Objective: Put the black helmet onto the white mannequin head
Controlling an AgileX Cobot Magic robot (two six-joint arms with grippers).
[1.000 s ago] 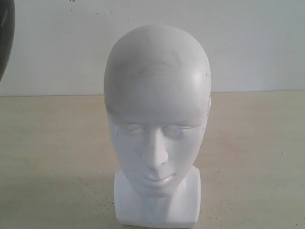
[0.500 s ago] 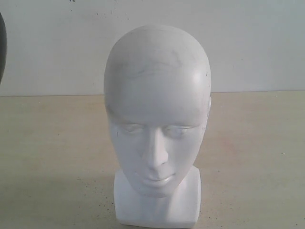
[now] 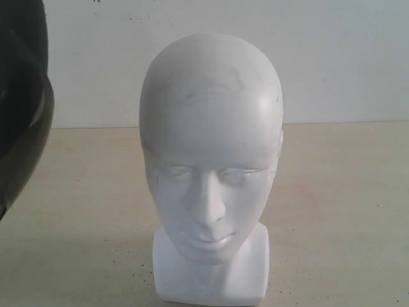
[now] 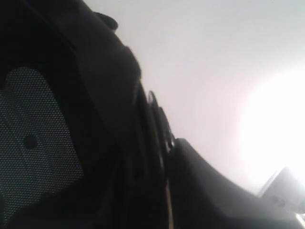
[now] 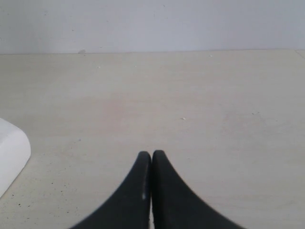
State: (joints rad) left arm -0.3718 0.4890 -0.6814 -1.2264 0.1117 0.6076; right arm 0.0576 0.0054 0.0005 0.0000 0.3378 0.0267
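**Helmet at the left edge, head bare**

The head (image 3: 211, 147) stands upright on its squared base at the middle of the table (image 3: 345, 211), face toward the exterior camera, with faint grey scuffs across the crown. Nothing covers it. A pale wall (image 3: 345, 57) runs behind.

The helmet (image 3: 22, 96) sits at the far left edge of the exterior view, cut off by the frame, raised off the table and apart from the head. Its upper part is black. Its lower part is the brownish visor (image 3: 29, 160), and the table shows dimly through it.

The left wrist view is filled by the helmet at very close range. It shows dark shell curves and a grey mesh pad (image 4: 33, 143) inside, against a bright blank background. The left gripper cannot be picked out from these dark shapes, so I cannot tell whether it is open, closed or gripping.

The right gripper (image 5: 151, 156) has its two black fingers pressed together with nothing between them, above bare table. A white corner of the base (image 5: 12, 152) lies off to one side of it, not touching.
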